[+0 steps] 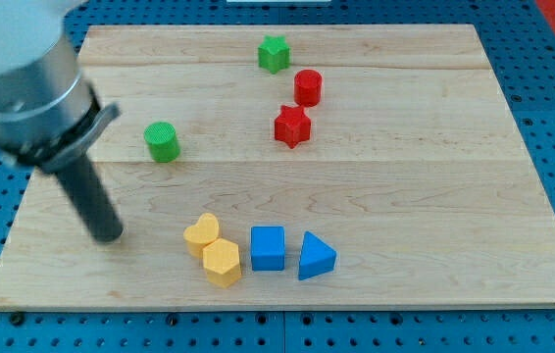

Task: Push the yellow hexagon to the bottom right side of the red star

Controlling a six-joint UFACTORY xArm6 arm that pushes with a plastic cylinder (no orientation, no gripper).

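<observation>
The yellow hexagon (223, 262) lies near the view's bottom, left of centre, touching a yellow heart (201, 234) at its upper left. The red star (293, 126) sits above centre, well up and to the right of the hexagon. My tip (109, 233) rests on the board to the left of the yellow heart, about a hundred pixels from the hexagon and touching no block.
A blue cube (268, 247) and a blue triangle (316, 257) sit just right of the hexagon. A red cylinder (308, 86) and a green star (274, 53) lie above the red star. A green cylinder (162, 141) is at left of centre. The wooden board (434, 176) ends near the bottom row.
</observation>
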